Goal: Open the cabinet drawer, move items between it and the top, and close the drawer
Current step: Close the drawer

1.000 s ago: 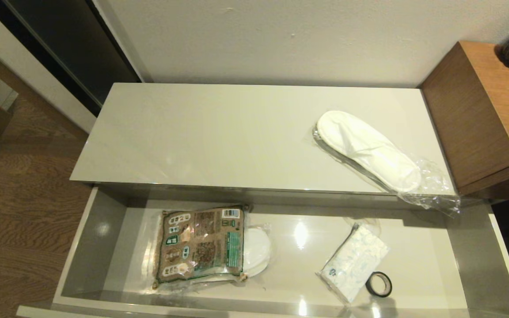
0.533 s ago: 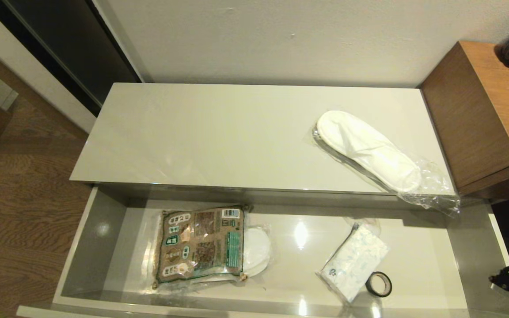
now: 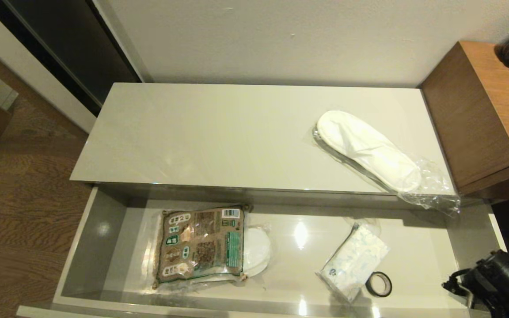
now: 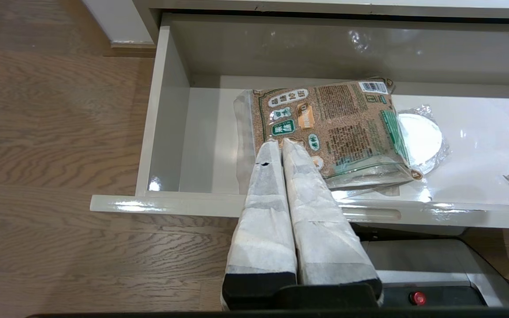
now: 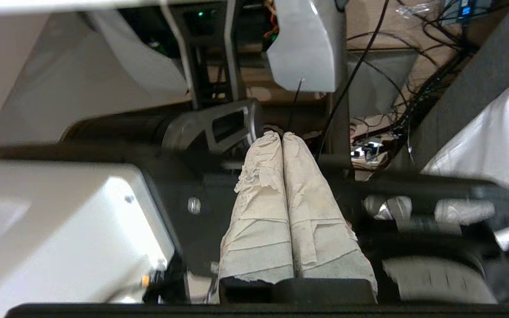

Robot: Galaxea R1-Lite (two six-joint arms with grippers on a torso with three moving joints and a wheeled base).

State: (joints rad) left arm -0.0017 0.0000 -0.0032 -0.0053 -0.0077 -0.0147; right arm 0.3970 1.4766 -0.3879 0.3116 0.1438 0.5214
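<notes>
The cabinet drawer [image 3: 82, 247] stands pulled out, grey walls showing. Inside it on the right lies the tissue pack [image 3: 354, 263] with its small blue label. A white slipper [image 3: 365, 150] in clear plastic rests on the right part of the top [image 3: 214, 132], its wrap hanging over the front edge. My right arm [image 3: 497, 282] shows at the drawer's right front corner. In the right wrist view the right gripper [image 5: 282, 134] is shut and empty, facing robot hardware. My left gripper [image 4: 279, 142] is shut and empty, in front of the drawer's front edge [image 4: 170, 203].
A brown-and-green packet [image 3: 199, 243] lies in the drawer's left half over a second white wrapped item [image 3: 256, 251]. A black tape ring [image 3: 378, 284] sits beside the tissue pack. The brown wooden side cabinet [image 3: 480, 115] stands to the right, wood floor to the left.
My right arm has come into the head view at the lower right and moved down and inward beside the drawer's right end. The items have not moved.
</notes>
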